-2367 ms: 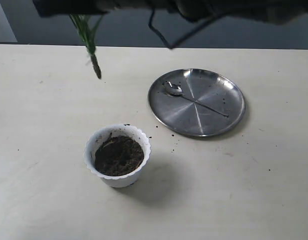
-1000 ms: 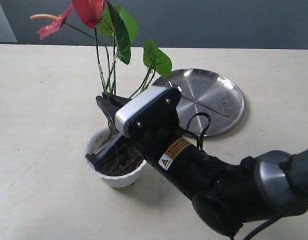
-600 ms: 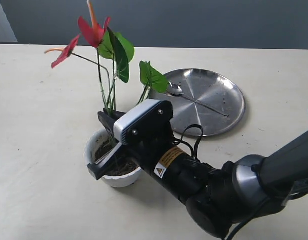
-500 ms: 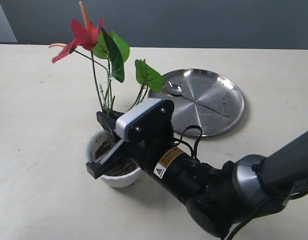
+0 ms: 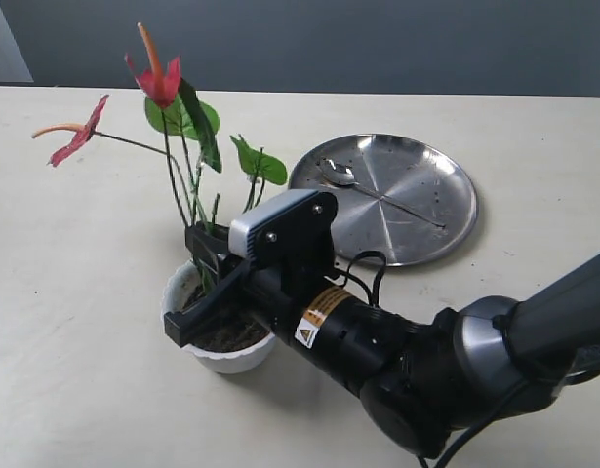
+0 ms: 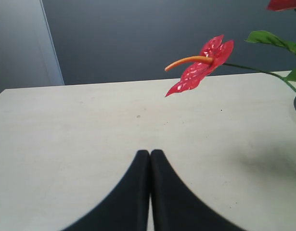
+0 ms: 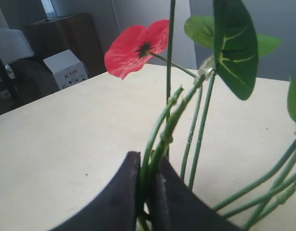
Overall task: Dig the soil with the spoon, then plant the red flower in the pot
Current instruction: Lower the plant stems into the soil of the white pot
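The red flower stands upright with its stem bunch going down into the white scalloped pot. My right gripper reaches across the rim and is shut on the green stems just above the dark soil. In the right wrist view a red bloom and a green leaf rise past the right gripper. The spoon lies on the steel plate. My left gripper is shut on nothing, high over bare table, with a red bloom ahead of it.
The round steel plate lies behind and to the right of the pot, with soil crumbs scattered between them. The right arm's bulky body covers the table in front of the plate. A box and dark furniture stand beyond the table.
The right arm has come in and set the flower's stems down into the pot. Over the last second the gripper stayed at about the same height and the blooms swung left.
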`<state>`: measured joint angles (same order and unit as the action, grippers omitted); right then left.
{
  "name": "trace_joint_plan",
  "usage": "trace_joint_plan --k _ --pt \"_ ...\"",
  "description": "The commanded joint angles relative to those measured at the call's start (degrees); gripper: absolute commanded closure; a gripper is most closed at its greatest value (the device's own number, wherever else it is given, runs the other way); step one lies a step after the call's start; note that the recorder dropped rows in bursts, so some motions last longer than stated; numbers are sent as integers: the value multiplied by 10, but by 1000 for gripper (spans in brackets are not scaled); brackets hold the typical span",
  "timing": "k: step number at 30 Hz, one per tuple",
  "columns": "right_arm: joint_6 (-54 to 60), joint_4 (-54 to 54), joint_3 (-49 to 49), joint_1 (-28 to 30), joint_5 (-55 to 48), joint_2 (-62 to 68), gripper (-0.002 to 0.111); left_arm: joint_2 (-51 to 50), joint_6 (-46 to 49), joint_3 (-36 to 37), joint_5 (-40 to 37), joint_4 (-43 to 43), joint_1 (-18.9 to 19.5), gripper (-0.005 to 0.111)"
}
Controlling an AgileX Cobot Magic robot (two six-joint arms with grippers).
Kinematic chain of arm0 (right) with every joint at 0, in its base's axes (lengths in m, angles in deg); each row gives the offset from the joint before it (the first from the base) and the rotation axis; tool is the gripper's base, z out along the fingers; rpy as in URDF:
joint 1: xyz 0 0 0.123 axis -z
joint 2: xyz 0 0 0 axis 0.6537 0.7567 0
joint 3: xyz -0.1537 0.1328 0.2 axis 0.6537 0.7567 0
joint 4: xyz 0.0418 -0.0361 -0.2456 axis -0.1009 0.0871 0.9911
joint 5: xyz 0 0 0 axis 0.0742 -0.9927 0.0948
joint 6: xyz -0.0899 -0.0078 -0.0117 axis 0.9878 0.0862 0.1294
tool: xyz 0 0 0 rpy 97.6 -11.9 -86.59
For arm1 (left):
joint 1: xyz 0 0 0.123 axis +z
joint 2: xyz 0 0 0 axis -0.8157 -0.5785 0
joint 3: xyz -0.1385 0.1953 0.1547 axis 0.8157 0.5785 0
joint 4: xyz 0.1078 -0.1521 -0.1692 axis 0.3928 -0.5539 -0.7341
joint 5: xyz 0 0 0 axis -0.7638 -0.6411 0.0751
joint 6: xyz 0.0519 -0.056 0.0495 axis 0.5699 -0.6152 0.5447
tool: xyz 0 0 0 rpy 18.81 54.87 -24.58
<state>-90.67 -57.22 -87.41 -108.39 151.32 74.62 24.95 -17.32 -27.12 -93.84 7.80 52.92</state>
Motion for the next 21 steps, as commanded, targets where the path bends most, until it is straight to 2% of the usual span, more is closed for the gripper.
trace_joint_plan --k 1,21 --pt "-21 33 5 1 -49 2 109 1 -1 0 0 2 -1 106" --pt "-21 33 5 1 -63 2 108 1 -1 0 0 2 -1 106"
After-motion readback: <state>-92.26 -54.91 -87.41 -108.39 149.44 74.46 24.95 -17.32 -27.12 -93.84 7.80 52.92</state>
